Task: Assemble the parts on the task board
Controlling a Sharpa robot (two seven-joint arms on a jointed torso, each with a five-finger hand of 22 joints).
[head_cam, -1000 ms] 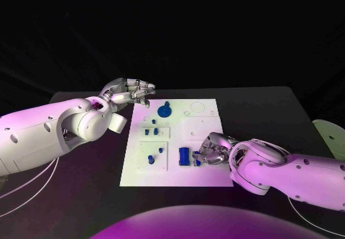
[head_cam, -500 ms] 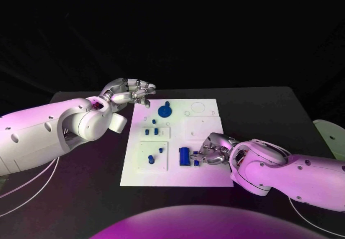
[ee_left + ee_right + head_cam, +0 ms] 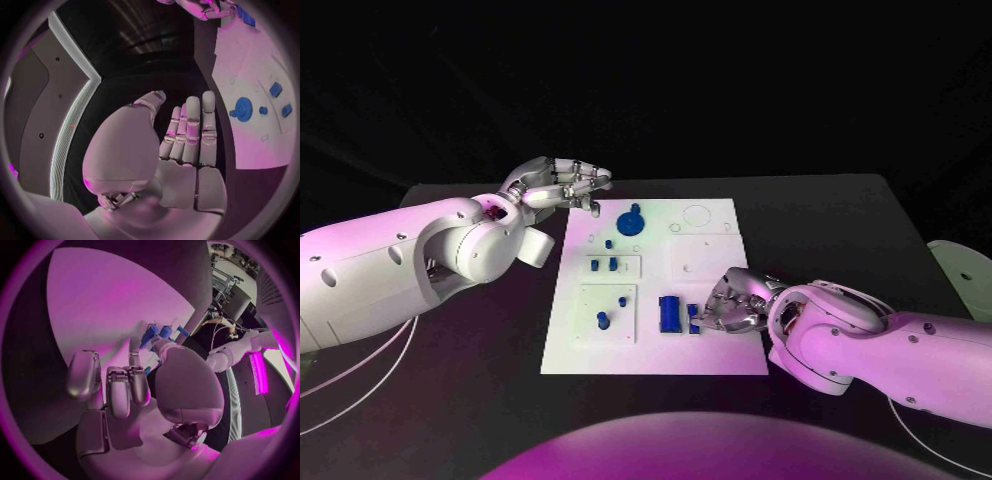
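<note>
Silver fingers of the right hand (image 3: 730, 303) were curled down over the near right part of the task board (image 3: 711, 355), their tips touching a small blue part (image 3: 694, 324) that lay just beside a taller blue block (image 3: 669, 314). Whether the part was truly pinched or merely touched, I could not tell; in the right wrist view the fingers (image 3: 119, 385) bent toward several blue pieces (image 3: 156, 334) just past their tips. To do this well, the hand probably wanted a light, steady grip and a straight press, the part kept square to its seat. Over at the board's far left corner the left hand (image 3: 567, 184) hovered with fingers loosely curled, nothing in them, the blue gear (image 3: 632, 220) near but apart from it.
</note>
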